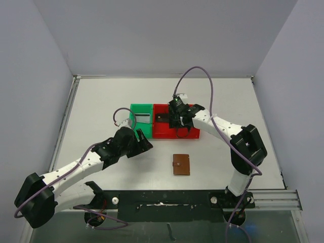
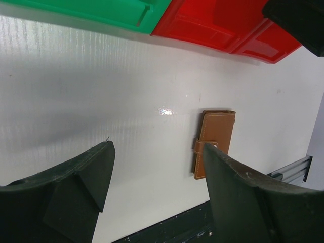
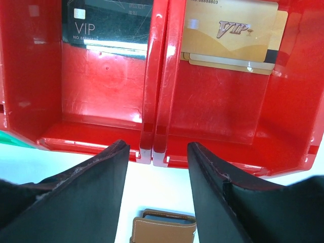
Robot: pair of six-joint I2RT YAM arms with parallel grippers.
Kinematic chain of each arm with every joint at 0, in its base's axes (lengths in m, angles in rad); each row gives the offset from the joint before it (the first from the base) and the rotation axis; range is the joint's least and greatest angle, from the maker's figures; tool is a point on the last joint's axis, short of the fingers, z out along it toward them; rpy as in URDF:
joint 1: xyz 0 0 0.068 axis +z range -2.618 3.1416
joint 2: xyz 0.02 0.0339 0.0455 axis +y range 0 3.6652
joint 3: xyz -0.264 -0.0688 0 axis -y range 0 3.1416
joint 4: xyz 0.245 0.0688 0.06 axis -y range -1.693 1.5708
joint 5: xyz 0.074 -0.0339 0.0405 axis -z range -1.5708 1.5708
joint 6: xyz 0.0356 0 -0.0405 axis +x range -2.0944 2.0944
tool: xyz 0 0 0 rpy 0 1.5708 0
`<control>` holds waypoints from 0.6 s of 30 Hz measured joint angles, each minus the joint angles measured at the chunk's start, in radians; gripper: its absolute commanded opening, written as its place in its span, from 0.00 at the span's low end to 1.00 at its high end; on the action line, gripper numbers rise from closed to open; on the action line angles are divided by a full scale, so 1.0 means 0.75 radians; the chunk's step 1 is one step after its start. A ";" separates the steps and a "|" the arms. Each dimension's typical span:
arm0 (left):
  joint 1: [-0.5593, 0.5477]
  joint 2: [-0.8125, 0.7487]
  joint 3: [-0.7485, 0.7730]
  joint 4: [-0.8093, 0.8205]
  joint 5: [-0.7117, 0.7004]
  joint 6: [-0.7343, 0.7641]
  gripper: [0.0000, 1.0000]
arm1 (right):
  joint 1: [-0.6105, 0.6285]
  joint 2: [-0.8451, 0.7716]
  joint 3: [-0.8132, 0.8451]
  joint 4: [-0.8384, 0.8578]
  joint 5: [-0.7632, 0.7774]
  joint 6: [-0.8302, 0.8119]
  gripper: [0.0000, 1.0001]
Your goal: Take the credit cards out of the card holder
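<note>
Both are hanging open-fingered and empty: right hand (image 3: 157, 148) over red bin (image 3: 152, 101) holding VIP cards (image 3: 230, 30), left hand (image 2: 157, 148) left of closed brown card holder (image 1: 181, 164).

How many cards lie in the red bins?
3: black VIP card, left red bin; gold VIP card atop a tan card, right red bin. Others may be hidden.

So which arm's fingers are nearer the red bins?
Right. The right fingers hang above the red bins; the left fingers are off to their left, in front of the green bin.
</note>
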 measured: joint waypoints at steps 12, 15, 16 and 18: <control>0.000 0.000 0.004 0.006 0.006 0.003 0.70 | 0.026 -0.178 -0.115 0.001 0.015 0.062 0.68; 0.000 0.012 0.004 0.027 0.020 0.004 0.70 | 0.040 -0.385 -0.262 0.018 -0.001 0.110 0.71; 0.000 0.019 0.004 0.040 0.030 0.005 0.70 | 0.044 -0.457 -0.321 0.031 -0.012 0.134 0.71; -0.001 0.038 0.004 0.060 0.047 0.007 0.69 | 0.051 -0.601 -0.455 0.068 -0.044 0.186 0.72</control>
